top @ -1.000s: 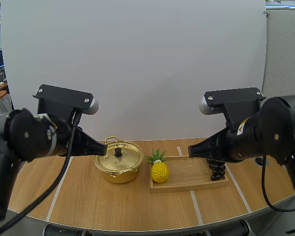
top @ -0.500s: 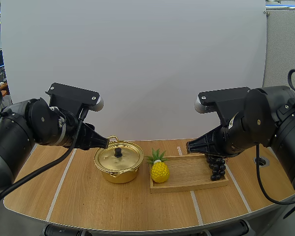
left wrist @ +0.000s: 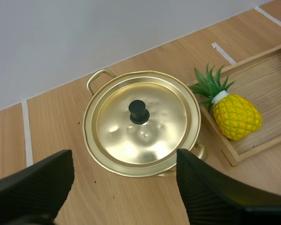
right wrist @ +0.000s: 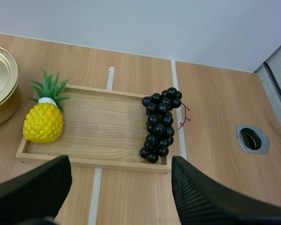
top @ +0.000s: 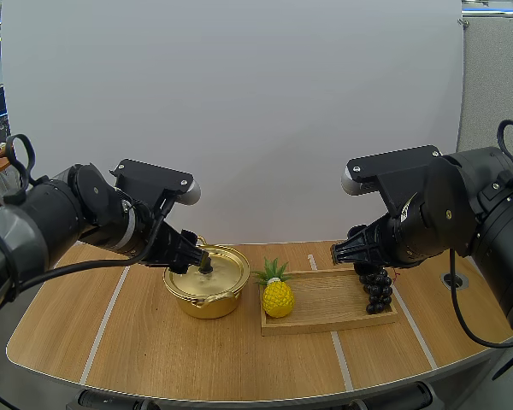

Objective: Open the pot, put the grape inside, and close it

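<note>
A golden pot (top: 207, 290) stands on the table with its lid (left wrist: 141, 125) on; the lid has a black knob (left wrist: 138, 111). A bunch of dark grapes (top: 378, 289) (right wrist: 160, 123) lies at the right end of a wooden tray (top: 325, 323) (right wrist: 96, 162). My left gripper (top: 191, 248) (left wrist: 124, 159) hovers just left of and above the pot lid, its fingers (left wrist: 35, 185) standing wide apart and empty. My right gripper (top: 343, 254) (right wrist: 120, 161) hangs above the tray, left of the grapes, also open and empty.
A yellow toy pineapple (top: 278, 295) (right wrist: 43, 123) (left wrist: 236, 116) lies at the tray's left end, next to the pot. A round metal-rimmed hole (right wrist: 253, 139) sits in the table right of the tray. White tape lines cross the wooden tabletop.
Both grippers have gone from shut to wide open. My left arm has swung right and down toward the pot lid. The right gripper has stayed over the tray.
</note>
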`<control>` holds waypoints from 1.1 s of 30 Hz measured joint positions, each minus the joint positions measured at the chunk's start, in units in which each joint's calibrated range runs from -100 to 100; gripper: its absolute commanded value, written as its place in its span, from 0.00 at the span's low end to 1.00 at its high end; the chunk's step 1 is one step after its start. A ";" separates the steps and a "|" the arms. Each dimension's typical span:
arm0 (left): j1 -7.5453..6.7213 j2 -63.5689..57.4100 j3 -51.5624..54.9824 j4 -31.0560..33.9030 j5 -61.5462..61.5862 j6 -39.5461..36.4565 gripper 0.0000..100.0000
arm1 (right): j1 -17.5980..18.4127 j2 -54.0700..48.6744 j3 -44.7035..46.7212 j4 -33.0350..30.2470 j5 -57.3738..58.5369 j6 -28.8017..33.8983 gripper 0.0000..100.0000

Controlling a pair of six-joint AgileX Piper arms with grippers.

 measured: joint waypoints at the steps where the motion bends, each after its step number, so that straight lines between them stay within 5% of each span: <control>1: 0.00 0.34 0.00 0.00 0.00 1.37 1.00 | 0.00 0.00 0.00 0.00 0.00 0.00 1.00; 10: 0.00 5.38 -4.99 -3.64 3.12 13.67 1.00 | 0.00 0.00 0.00 -0.03 -1.79 0.00 1.00; 27: 0.00 28.24 -15.69 -4.84 3.01 18.27 1.00 | 0.00 0.00 0.00 0.90 -1.91 0.00 1.00; 33: -1.72 33.47 -17.69 -4.94 3.01 18.69 1.00 | 0.00 0.00 0.00 1.02 -1.91 0.00 1.00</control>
